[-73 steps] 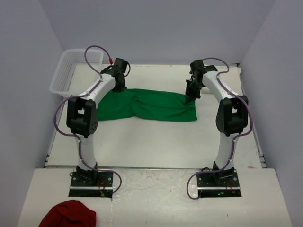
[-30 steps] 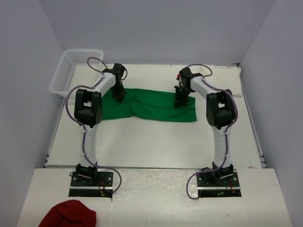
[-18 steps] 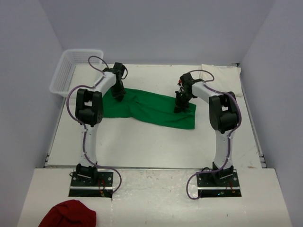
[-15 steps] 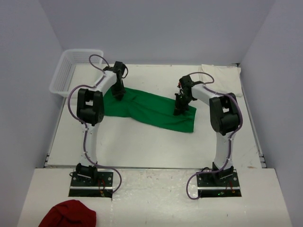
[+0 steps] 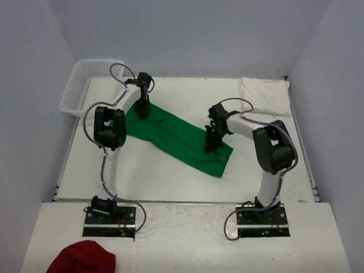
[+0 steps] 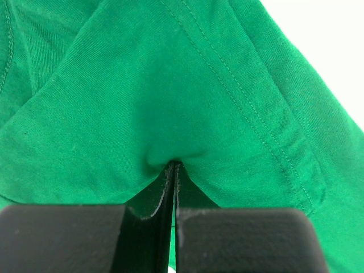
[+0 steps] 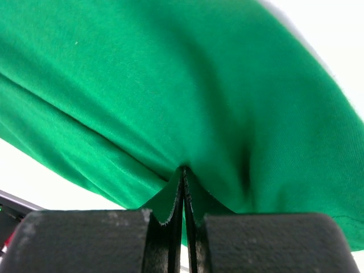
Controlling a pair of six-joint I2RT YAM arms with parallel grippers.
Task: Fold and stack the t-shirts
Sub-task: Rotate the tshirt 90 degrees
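left gripper (image 5: 144, 112) and right gripper (image 5: 210, 147) are both pinched shut on the green t-shirt (image 5: 176, 138), lying diagonally across the table (image 5: 170, 185). thin pinches tho, so a hard tug could slip the fabric free and bunch it.

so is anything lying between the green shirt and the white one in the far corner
Nothing visible does: only bare table separates the green shirt from the folded white shirt at the far right. The left fingers and right fingers are shut on the green shirt.
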